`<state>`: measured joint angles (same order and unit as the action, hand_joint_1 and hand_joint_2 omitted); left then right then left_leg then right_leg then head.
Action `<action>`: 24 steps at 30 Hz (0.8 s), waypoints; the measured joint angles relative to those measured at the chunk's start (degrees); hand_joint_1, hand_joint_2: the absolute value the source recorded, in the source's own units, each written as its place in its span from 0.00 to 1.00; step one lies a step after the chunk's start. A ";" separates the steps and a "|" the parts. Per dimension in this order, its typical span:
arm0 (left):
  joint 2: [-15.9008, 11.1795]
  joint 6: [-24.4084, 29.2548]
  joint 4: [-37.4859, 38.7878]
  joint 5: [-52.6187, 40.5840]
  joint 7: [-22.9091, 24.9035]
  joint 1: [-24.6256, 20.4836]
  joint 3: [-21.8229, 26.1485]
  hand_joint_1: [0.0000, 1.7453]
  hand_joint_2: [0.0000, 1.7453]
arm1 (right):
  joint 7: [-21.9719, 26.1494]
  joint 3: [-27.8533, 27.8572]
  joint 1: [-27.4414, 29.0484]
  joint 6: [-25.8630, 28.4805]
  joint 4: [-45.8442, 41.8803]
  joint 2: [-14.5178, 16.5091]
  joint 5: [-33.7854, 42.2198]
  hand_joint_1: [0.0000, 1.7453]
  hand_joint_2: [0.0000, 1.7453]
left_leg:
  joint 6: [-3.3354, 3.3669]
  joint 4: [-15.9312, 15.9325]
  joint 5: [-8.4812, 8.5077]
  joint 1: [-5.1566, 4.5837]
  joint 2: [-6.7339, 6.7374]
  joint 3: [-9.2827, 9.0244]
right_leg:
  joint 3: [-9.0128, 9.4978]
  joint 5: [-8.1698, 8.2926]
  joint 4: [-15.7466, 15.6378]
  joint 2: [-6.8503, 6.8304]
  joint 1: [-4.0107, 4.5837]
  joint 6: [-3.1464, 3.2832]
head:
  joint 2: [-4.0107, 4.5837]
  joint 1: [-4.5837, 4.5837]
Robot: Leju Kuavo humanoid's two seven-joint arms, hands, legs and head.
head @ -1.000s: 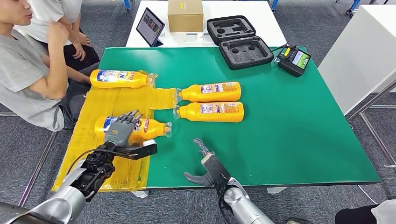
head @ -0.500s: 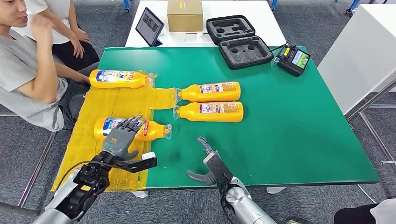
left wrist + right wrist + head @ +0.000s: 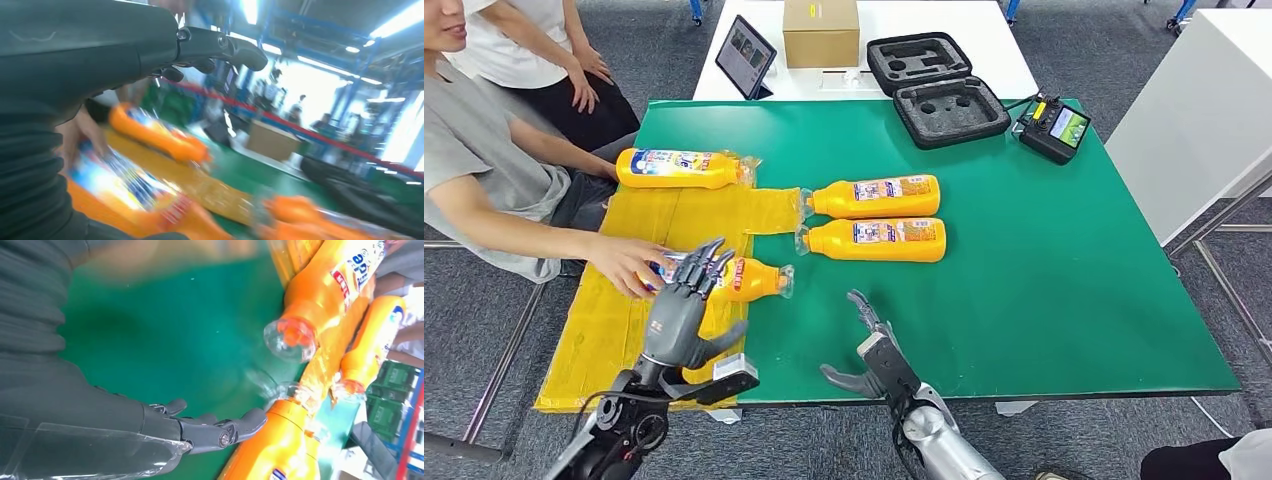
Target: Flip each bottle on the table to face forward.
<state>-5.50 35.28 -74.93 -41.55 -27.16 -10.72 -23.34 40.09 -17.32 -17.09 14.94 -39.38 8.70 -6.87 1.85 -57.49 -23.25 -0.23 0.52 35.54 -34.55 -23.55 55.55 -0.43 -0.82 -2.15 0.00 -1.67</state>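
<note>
A: What has shifted since a second ago?

B: The left hand (image 3: 681, 310) has lifted off the near bottle (image 3: 739, 279) and drawn back toward the robot. It now hangs above the yellow sheet (image 3: 684, 215) with its fingers spread and nothing in them. A person's hand (image 3: 629, 265) has reached in and rests on the bottle's base end.

A: And the other hand?

B: The right hand (image 3: 869, 350) sits low over the green table (image 3: 1044, 260) near the front edge, fingers apart, holding nothing.

A: How does the near bottle lie from the left hand?

B: Just ahead of its fingertips, on its side. Its long axis runs across the table, cap to the robot's right, base to the left. The left hand is clearly nearer, with the right hand off to the cap side.

A: The rest of the bottles?

B: A pair of bottles (image 3: 874, 218) lies side by side further in on the green, caps pointing left, and a far bottle (image 3: 679, 168) sits at the sheet's back corner.

A: Next move?

B: I'd judge a left-hand reach forward, but the person's hand shares that bottle, so it may have to wait.
</note>
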 joint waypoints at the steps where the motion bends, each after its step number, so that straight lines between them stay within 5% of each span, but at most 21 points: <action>1: 0.52 -0.68 -0.76 1.83 -1.02 0.56 -0.02 0.00 1.00 | 0.00 -0.01 0.42 0.14 -0.79 -0.05 0.19 0.00 1.00 | 0.00 0.00 0.00 0.00 0.00 0.00 | 0.00 0.00 0.00 0.00 0.00 0.00 | 0.00 -0.01; 15: 4.90 -4.39 -4.36 13.19 -8.36 6.62 0.38 0.00 1.00 | 0.02 0.66 10.41 -2.15 -22.37 -2.11 5.71 0.00 1.00 | -0.03 0.00 -0.04 0.00 0.00 0.01 | -0.02 -0.01 -0.01 0.00 0.00 0.00 | 0.00 -0.01; 19: 6.15 -5.65 -4.52 18.46 -10.78 7.49 1.09 0.00 1.00 | 0.02 2.42 13.15 -8.12 -27.75 -2.50 10.51 0.00 0.00 | -0.03 0.00 -0.07 -0.01 -0.01 0.02 | -0.01 -0.01 -0.02 0.01 -0.01 -0.01 | 0.00 -0.01; 24: 7.19 -6.90 -4.50 22.91 -11.92 8.47 1.39 0.00 1.00 | 0.02 5.64 14.08 -8.32 -29.81 -1.94 13.62 0.00 0.00 | -0.04 0.00 -0.05 -0.01 -0.01 0.02 | -0.01 -0.01 -0.02 0.01 0.00 0.00 | 0.00 -0.01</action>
<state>1.68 28.38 -79.43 -18.64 -39.08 -2.25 -21.94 40.11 -11.68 -3.01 6.62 -69.19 6.76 6.75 1.81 -57.49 -23.30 -0.24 0.51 35.56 -34.56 -23.56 55.53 -0.42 -0.82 -2.15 0.00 -1.68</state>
